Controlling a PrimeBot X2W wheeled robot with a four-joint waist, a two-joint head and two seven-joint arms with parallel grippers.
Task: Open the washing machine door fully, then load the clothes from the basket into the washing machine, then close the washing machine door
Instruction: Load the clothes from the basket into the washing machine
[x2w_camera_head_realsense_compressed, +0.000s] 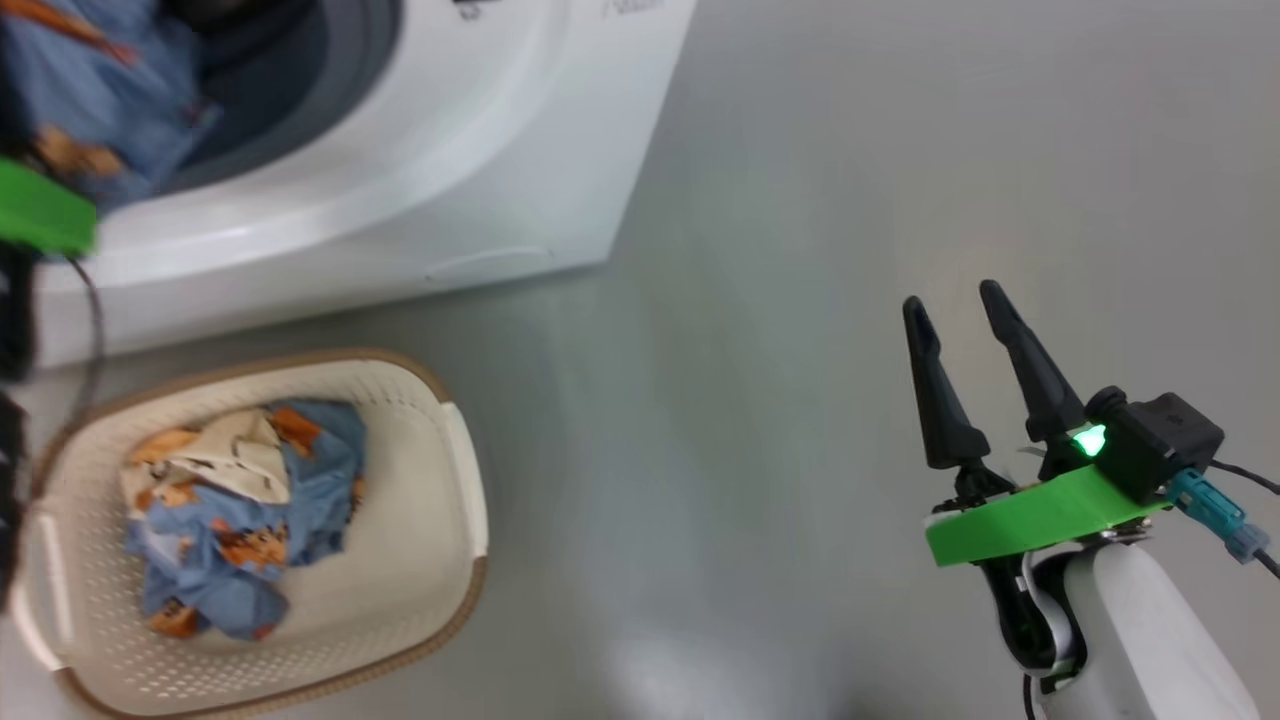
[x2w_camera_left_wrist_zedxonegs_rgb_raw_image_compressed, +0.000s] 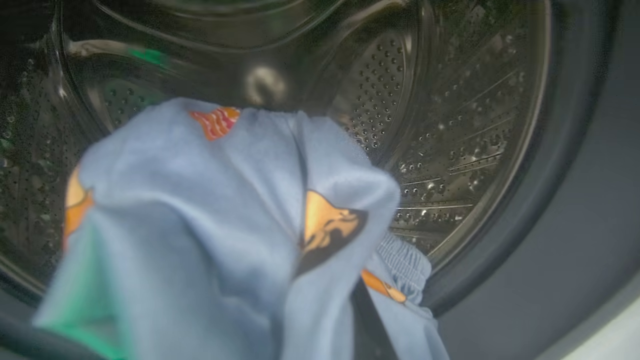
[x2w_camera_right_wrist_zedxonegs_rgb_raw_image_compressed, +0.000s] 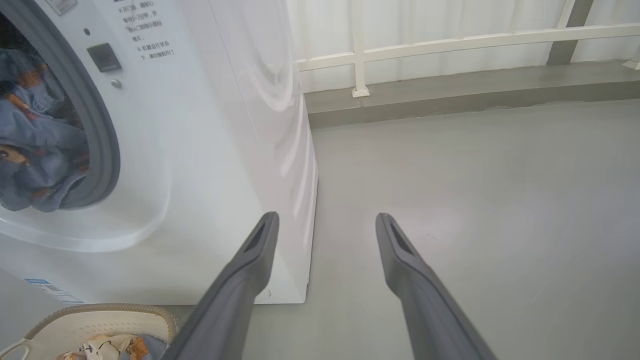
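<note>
The white washing machine (x2w_camera_head_realsense_compressed: 400, 180) stands at the upper left with its steel drum (x2w_camera_left_wrist_zedxonegs_rgb_raw_image_compressed: 450, 150) open; the washing machine door is out of view. At the drum's mouth hangs a blue printed garment (x2w_camera_left_wrist_zedxonegs_rgb_raw_image_compressed: 225, 210), draped over my left gripper, which is shut on it. That gripper's green mount (x2w_camera_head_realsense_compressed: 40, 212) shows at the left edge, and its fingers are hidden by the cloth. More clothes (x2w_camera_head_realsense_compressed: 240, 510) lie bunched in the cream basket (x2w_camera_head_realsense_compressed: 440, 500) on the floor below the machine. My right gripper (x2w_camera_head_realsense_compressed: 955, 300) hovers open and empty over bare floor, far right of the basket.
In the right wrist view, a white railing (x2w_camera_right_wrist_zedxonegs_rgb_raw_image_compressed: 450, 42) and a raised grey ledge (x2w_camera_right_wrist_zedxonegs_rgb_raw_image_compressed: 450, 95) run behind the machine's right side. Grey floor (x2w_camera_head_realsense_compressed: 800, 300) stretches open to the right of the machine and basket.
</note>
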